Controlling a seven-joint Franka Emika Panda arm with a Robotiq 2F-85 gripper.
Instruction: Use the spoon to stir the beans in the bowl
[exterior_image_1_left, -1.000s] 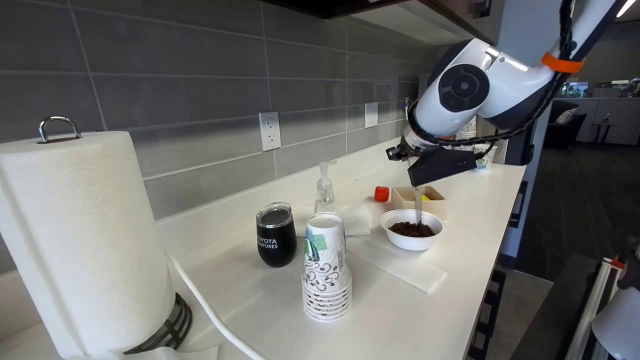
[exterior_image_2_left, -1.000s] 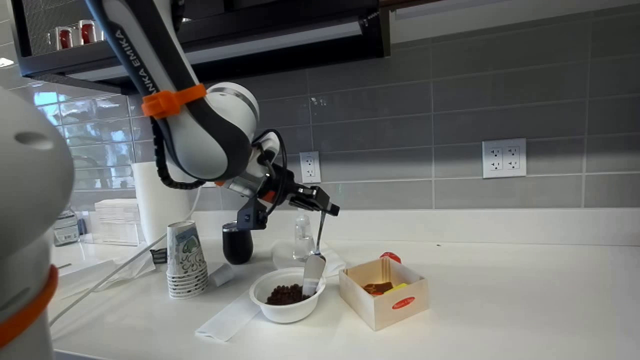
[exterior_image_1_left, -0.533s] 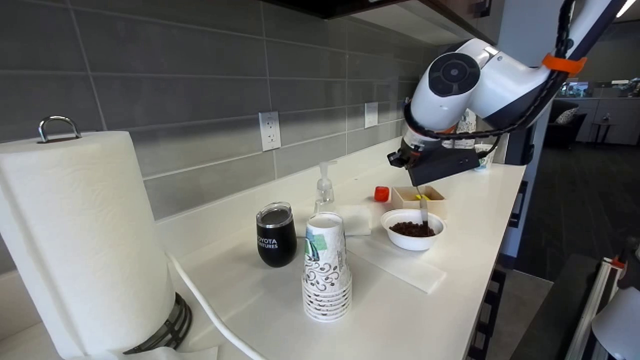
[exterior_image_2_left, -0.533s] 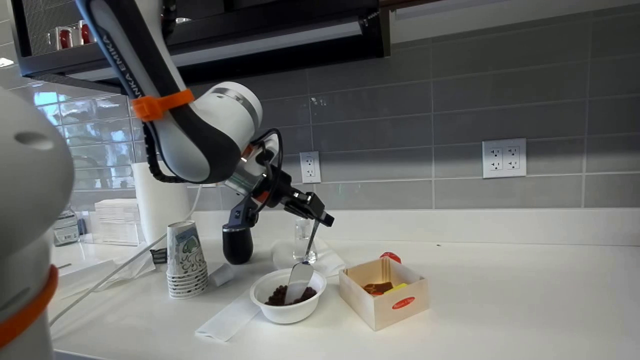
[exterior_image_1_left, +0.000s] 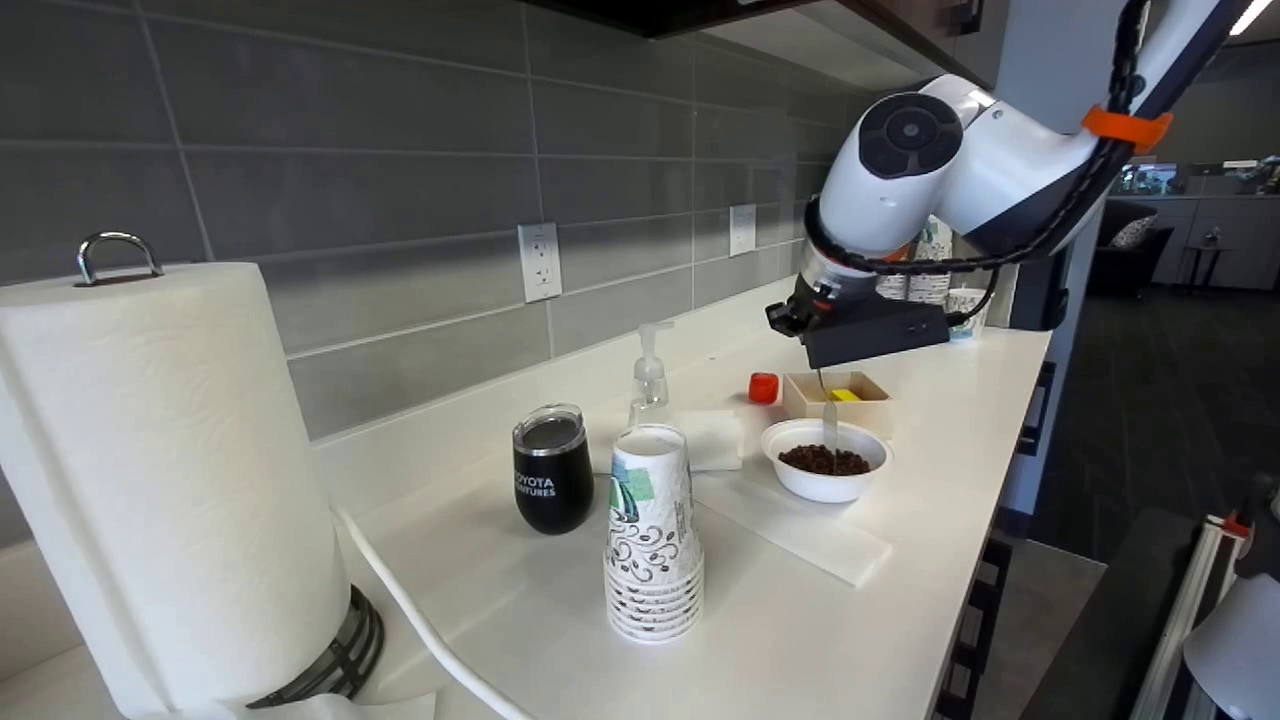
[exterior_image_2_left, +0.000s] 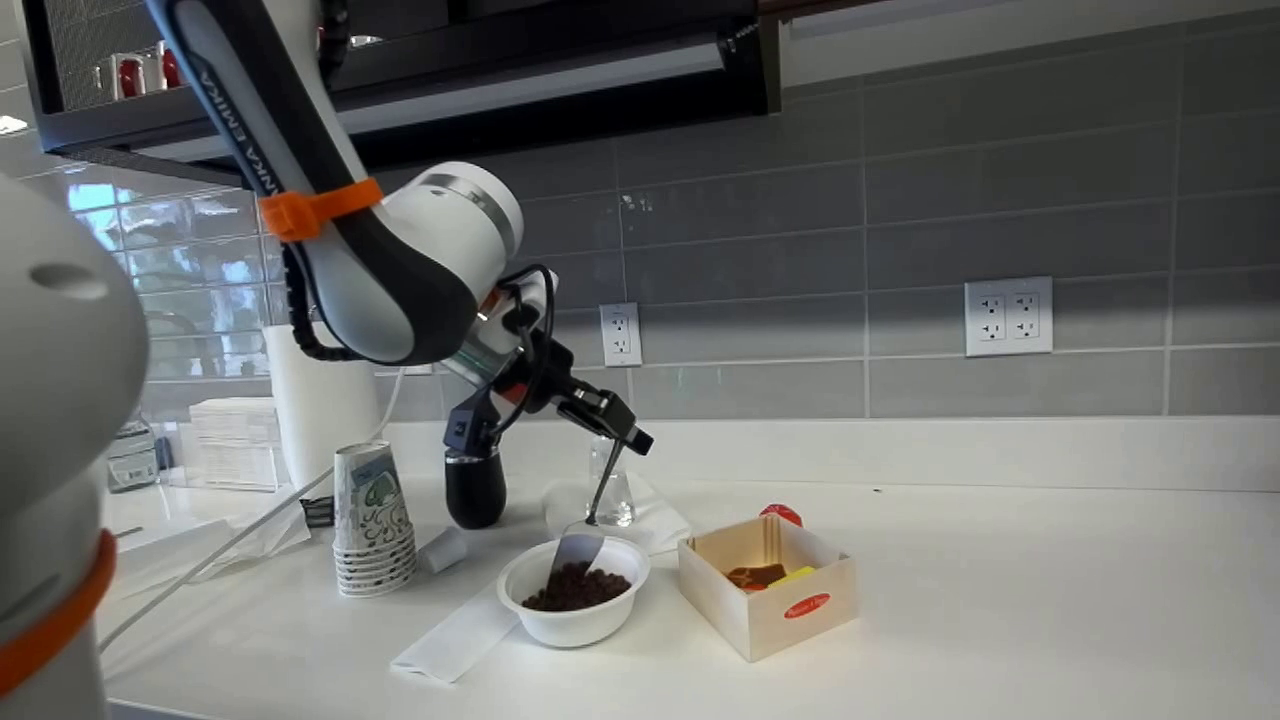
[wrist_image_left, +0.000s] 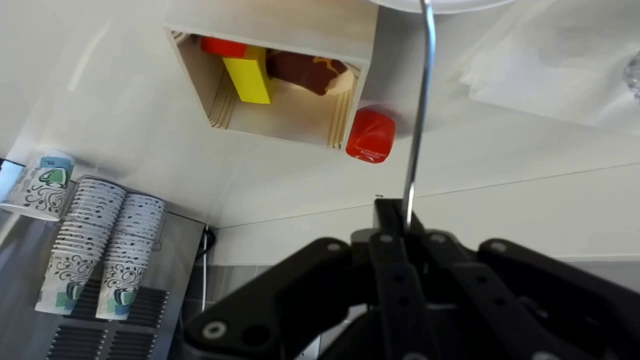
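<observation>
On white counter (exterior_image_2_left: 960, 600), before gray tile (exterior_image_2_left: 750, 260). Clenching spoon (exterior_image_2_left: 577, 547) by upper end in gripper (exterior_image_2_left: 634, 436). Slanting down into beans (exterior_image_2_left: 585, 590) inside bowl (exterior_image_2_left: 575, 630), below gripper, off to side; likely sweep next.

The bowl (exterior_image_2_left: 573, 628) is white; the beans (exterior_image_2_left: 585, 590) are dark brown. The spoon (wrist_image_left: 423, 100) has a silver shaft. The gripper (exterior_image_2_left: 640, 440) is black. The paper cups (exterior_image_1_left: 652, 540) carry a dark scroll pattern and green-and-blue print on white. The tumbler (exterior_image_1_left: 558, 505) is black with white lettering. The wall tiles (exterior_image_2_left: 740, 220) are grey with lighter joints.
</observation>
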